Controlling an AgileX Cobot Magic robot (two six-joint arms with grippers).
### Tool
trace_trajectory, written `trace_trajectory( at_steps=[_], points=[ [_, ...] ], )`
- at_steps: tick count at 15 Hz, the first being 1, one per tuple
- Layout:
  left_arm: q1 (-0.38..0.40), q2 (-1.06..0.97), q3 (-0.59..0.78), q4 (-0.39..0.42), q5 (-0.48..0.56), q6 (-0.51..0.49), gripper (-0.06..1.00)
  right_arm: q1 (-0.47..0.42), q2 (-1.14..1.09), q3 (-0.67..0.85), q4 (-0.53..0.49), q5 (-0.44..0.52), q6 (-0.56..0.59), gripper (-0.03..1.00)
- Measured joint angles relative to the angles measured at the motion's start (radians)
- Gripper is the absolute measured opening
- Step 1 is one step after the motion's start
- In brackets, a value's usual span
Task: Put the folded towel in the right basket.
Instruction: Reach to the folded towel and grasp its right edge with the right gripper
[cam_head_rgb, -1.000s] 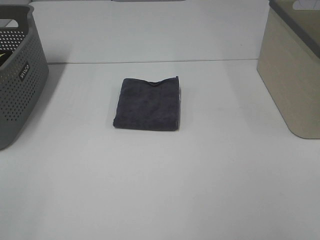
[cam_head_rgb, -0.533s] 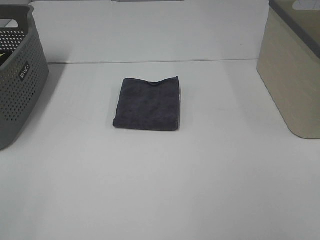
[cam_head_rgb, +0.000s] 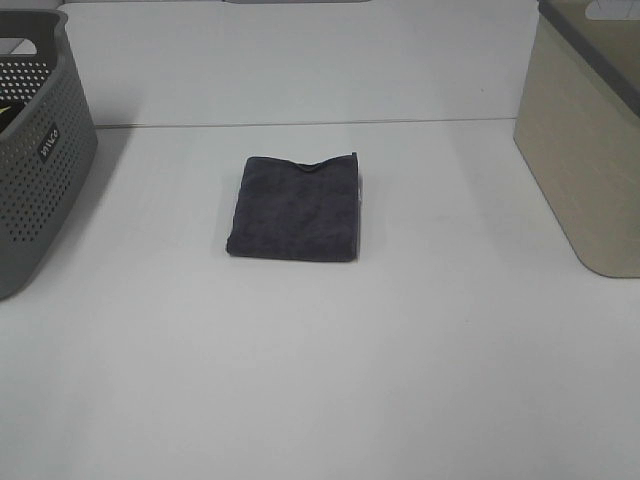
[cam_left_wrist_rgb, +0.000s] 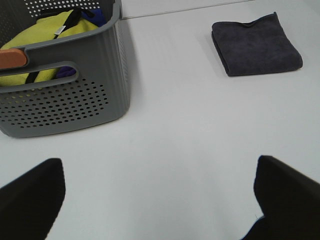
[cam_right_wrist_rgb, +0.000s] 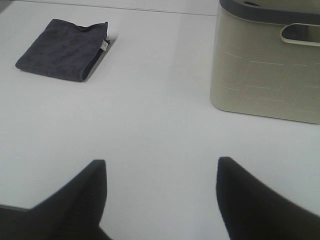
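While nothing is touching the folded towel (cam_head_rgb: 295, 207), step: the task is sitting at its start, pickup not yet begun.
grey basket (cam_head_rgb: 40, 180): perforated hard plastic with rounded corners, holding yellow cloth (cam_left_wrist_rgb: 45, 30), standing far left.
left gripper (cam_left_wrist_rgb: 160, 200): hovering over bare table (cam_left_wrist_rgb: 175, 140), spread wide, pinching nothing.
folded towel: dark, plush, flat soft square, lying mid-table, well apart from both baskets.
right gripper (cam_right_wrist_rgb: 162, 200): hanging spread and empty; likely the one to be reaching, closing on a folded edge.
right basket (cam_head_rgb: 590, 170): beige, smooth-walled, dark-rimmed, standing far right.
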Motion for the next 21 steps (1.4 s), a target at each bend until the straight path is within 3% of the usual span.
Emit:
trace_trajectory(
  at_steps=[21],
  points=[
    [0.0,0.0,0.0,0.0,0.0,0.0,0.98,0.0,0.0,0.0,0.0,0.0,0.0,0.61]
  ],
)
